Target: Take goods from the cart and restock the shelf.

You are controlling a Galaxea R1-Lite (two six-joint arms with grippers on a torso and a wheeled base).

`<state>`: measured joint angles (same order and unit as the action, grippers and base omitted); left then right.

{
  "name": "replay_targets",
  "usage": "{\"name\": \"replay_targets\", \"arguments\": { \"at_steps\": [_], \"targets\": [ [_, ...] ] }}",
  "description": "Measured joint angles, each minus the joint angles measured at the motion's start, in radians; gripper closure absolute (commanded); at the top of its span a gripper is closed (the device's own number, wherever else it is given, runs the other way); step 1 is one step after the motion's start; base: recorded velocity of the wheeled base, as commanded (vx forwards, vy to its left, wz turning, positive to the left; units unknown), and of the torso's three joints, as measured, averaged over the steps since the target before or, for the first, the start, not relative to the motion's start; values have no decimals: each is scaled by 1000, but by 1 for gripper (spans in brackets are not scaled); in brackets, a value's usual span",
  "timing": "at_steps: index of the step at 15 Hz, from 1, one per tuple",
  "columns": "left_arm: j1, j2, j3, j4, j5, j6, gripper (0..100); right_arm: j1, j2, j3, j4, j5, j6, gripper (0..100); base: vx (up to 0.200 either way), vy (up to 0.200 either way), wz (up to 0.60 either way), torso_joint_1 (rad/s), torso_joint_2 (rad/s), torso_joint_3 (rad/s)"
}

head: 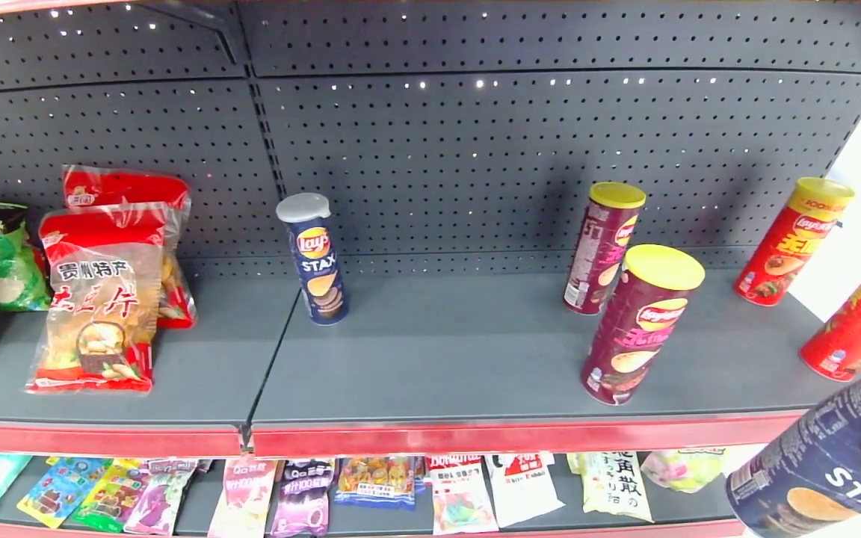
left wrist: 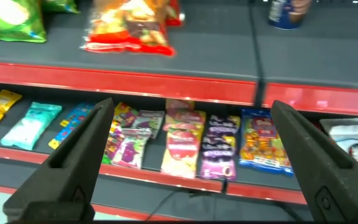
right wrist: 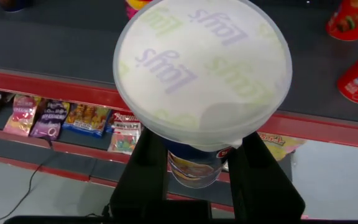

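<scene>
The shelf (head: 438, 359) is seen ahead, its bare gray spot beside the standing blue can (head: 316, 261) lying up and left of the tilted chip can (head: 819, 471), which is squeezed tight by the right gripper (right wrist: 204, 165), while the left gripper (left wrist: 191, 106) is held wide apart and empty.

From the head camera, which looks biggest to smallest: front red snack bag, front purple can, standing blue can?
Front red snack bag
Front purple can
Standing blue can
The blue can sits farther back; true sizes unsure.
</scene>
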<state>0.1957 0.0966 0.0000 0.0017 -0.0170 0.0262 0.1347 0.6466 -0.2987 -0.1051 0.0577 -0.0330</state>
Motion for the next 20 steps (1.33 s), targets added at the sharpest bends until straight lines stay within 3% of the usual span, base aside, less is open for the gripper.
{"name": "replay_targets", "arguments": {
  "at_steps": [4,10,12,14,18,20],
  "targets": [
    [0,0,0,0,0,0,0,0,-1,0,0,0,0,100,0,200,0,0,1,1],
    [0,0,0,0,0,0,0,-3,-59,24,10,-6,-15,100,0,0,0,0,0,0],
    [-5,10,0,-1,-3,9,0,-10,-108,49,11,-62,-35,100,0,0,0,0,0,0],
    [-34,20,0,0,-15,21,0,-14,-158,73,10,-141,-46,100,0,0,0,0,0,0],
    [-230,20,0,-1,-23,54,0,-33,-306,129,13,-169,-92,100,0,0,0,0,0,0],
    [-257,21,-41,0,-40,56,0,-53,-363,158,16,-169,-102,100,0,0,0,0,0,0]
  ]
}}
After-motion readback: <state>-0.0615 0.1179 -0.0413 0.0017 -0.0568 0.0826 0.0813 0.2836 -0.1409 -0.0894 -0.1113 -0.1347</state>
